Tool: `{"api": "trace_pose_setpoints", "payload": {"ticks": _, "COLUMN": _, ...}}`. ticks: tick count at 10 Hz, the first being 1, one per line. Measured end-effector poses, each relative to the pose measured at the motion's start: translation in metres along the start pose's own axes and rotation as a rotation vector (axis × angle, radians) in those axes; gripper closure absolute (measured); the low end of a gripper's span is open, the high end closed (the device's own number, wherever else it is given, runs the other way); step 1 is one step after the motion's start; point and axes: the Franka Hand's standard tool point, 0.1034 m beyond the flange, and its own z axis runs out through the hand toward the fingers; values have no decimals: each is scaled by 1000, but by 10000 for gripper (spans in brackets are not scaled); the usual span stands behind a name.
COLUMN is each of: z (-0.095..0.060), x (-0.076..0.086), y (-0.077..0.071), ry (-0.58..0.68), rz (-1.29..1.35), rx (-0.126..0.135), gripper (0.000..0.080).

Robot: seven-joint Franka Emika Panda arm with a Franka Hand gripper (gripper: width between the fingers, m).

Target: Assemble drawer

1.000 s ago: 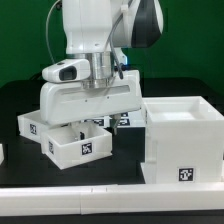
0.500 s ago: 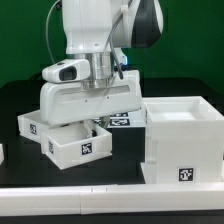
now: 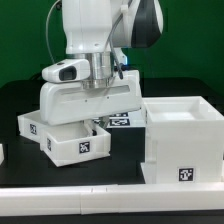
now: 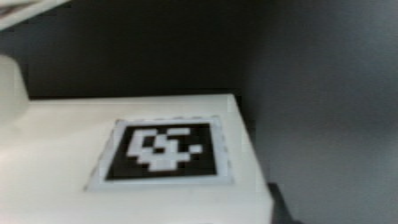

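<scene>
The tool (image 3: 93,121) hangs under the broad white body of the robot's hand, low over the black desk (image 3: 18,100). Its fingers are partly hidden behind that body and a tray wall, but they stand nearly closed, most likely on the near tray's rim. The wrist view shows no fingers, only a blurred white plastic face with one black-and-white square tag (image 4: 169,150) close to the lens, with darkness beyond its edge. Which part that face belongs to cannot be told. Directly below and in front of the tool sits the drawer's near tray (image 3: 78,148), a small shallow white plastic box with its opening upward. Its tagged wall is turned toward the camera and a little to the exterior view's right, and its long axis runs roughly across the view. The tool's lower end appears to reach down at this tray's right rim. Behind it, toward the exterior view's left, the far tray (image 3: 30,126) lies flat and open-topped with a tag on its outer wall, and it appears to meet the near tray at a corner. On the exterior view's right, just beside the hand's body, stands the housing (image 3: 180,145), a large white cube-shaped plastic shell. It is upright, open side up, with a small tag low on its camera-facing wall.
</scene>
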Motion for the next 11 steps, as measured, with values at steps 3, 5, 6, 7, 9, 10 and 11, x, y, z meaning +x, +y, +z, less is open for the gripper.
{"api": "trace_pose_setpoints", "payload": {"ticks": 3, "z": -9, "x": 24, "y": 41, "ry": -38, "rz": -141, "rx": 91, "gripper": 761}}
{"api": "trace_pose_setpoints", "payload": {"ticks": 5, "z": -13, "x": 28, "y": 38, "ry": 0, "rz": -211, "rx": 58, "gripper": 761}}
{"api": "trace_pose_setpoints", "payload": {"ticks": 6, "z": -11, "x": 24, "y": 36, "ry": -11, "rz": -206, "rx": 70, "gripper": 761}}
{"api": "trace_pose_setpoints", "payload": {"ticks": 7, "z": -11, "x": 24, "y": 37, "ry": -11, "rz": -205, "rx": 70, "gripper": 761}}
{"api": "trace_pose_setpoints", "payload": {"ticks": 9, "z": -10, "x": 30, "y": 40, "ry": -6, "rz": -376, "rx": 64, "gripper": 761}}
{"api": "trace_pose_setpoints", "payload": {"ticks": 10, "z": -10, "x": 38, "y": 40, "ry": -15, "rz": -431, "rx": 89, "gripper": 761}}
{"api": "trace_pose_setpoints", "payload": {"ticks": 11, "z": -11, "x": 53, "y": 39, "ry": -19, "rz": -540, "rx": 96, "gripper": 761}}
